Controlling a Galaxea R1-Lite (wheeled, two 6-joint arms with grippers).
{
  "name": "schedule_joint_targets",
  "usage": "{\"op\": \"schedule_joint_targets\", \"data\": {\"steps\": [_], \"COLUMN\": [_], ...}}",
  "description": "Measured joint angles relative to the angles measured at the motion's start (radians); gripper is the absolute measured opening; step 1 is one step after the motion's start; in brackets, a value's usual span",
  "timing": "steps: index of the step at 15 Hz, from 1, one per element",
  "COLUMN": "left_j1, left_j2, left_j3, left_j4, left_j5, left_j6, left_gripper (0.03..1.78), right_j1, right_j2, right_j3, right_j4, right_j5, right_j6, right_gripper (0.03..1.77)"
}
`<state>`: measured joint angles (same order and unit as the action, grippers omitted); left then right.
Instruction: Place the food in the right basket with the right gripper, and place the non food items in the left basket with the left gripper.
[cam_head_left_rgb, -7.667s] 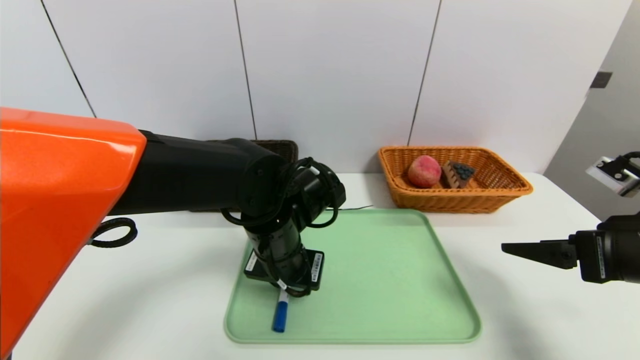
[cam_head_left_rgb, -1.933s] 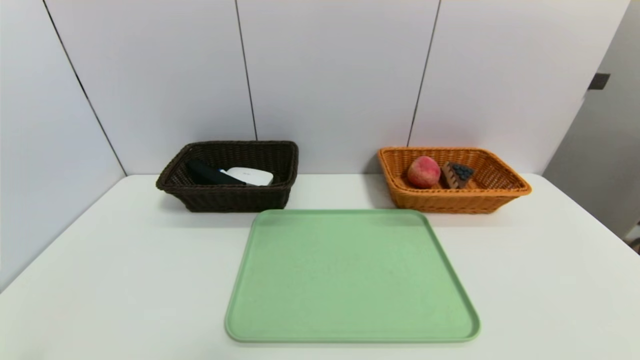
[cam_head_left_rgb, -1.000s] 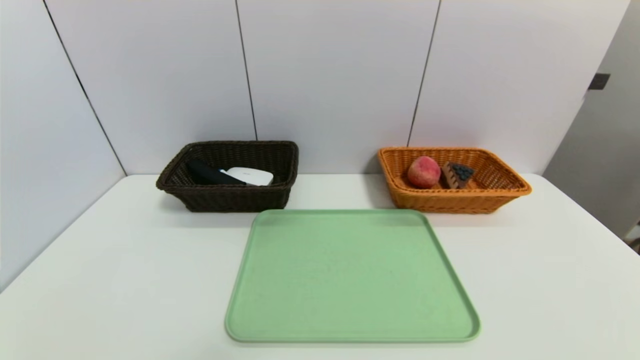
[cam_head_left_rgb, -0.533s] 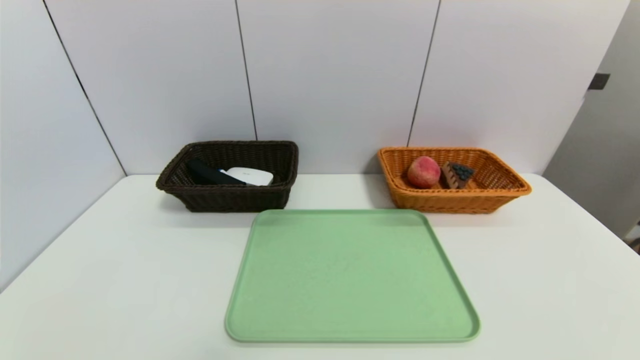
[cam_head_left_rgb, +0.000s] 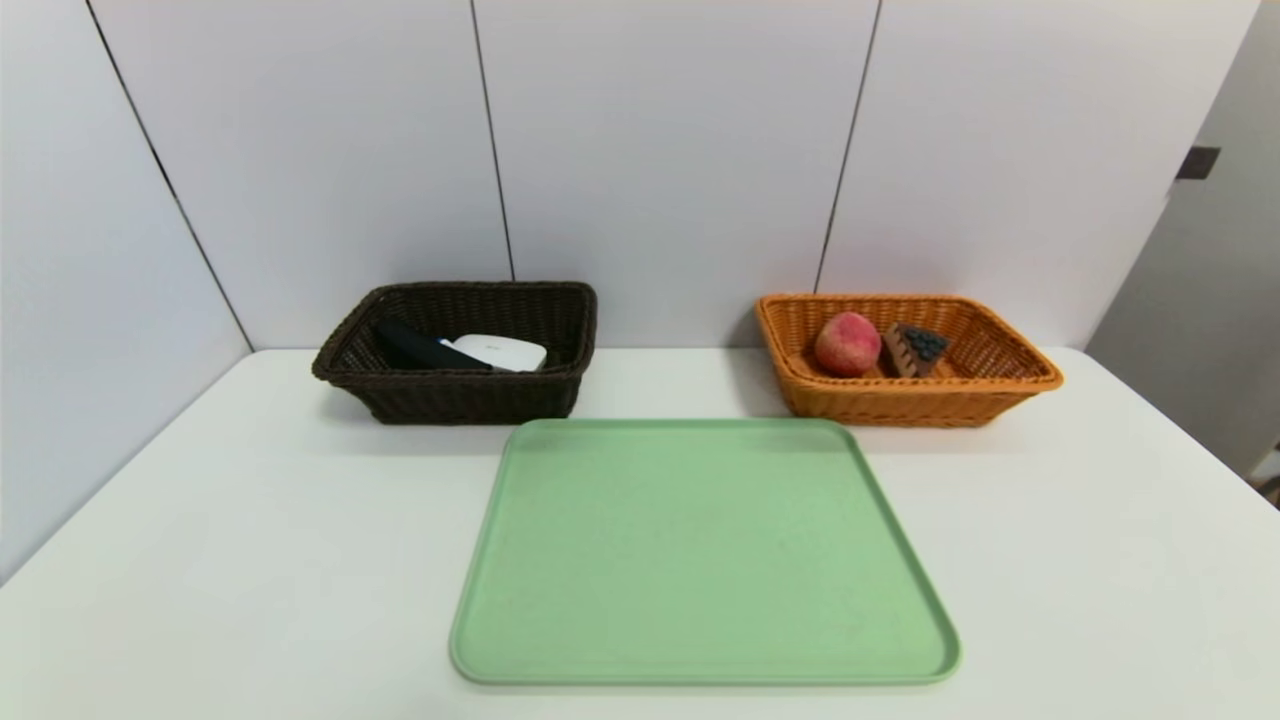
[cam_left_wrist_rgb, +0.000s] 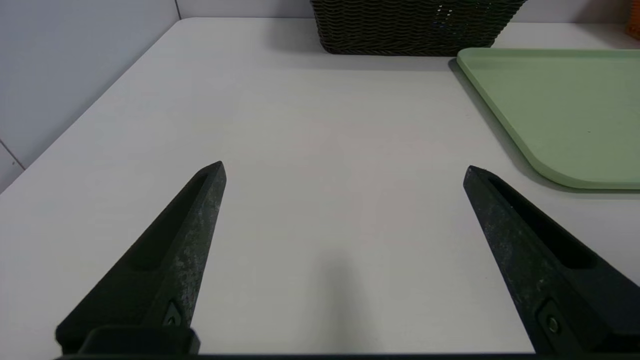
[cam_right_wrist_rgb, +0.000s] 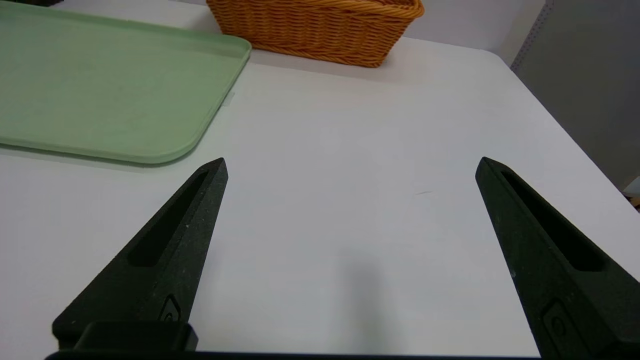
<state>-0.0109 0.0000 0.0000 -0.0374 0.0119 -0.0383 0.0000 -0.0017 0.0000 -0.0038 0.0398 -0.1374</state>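
With sorting apparently complete, the spread, empty left gripper (cam_left_wrist_rgb: 345, 163) and right gripper (cam_right_wrist_rgb: 355, 157) stood well short of the upper-frame baskets (cam_head_left_rgb: 470, 400).

A green tray (cam_head_left_rgb: 705, 550) lies on the white table (cam_head_left_rgb: 250, 560).

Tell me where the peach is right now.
In the head view, the peach sits on the robot's right, inside the orange basket, just left of the cake slice.

the white case (cam_head_left_rgb: 499, 351) is partly hidden by the dark brown basket's front rim (cam_head_left_rgb: 450, 379); the black pouch (cam_head_left_rgb: 420, 347) covers most of the pen (cam_head_left_rgb: 446, 343).
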Motion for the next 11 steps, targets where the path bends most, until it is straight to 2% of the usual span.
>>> {"op": "schedule_joint_targets", "data": {"steps": [11], "left_j1": [0.0], "left_j2": [0.0], "left_j3": [0.0], "left_j4": [0.0], "left_j5": [0.0], "left_j6": [0.0], "left_gripper": [1.69], "right_j1": [0.0], "right_j2": [0.0], "right_j3": [0.0], "right_j4": [0.004], "right_j5": [-0.007], "right_j6": [0.024], "right_gripper": [1.71]}}
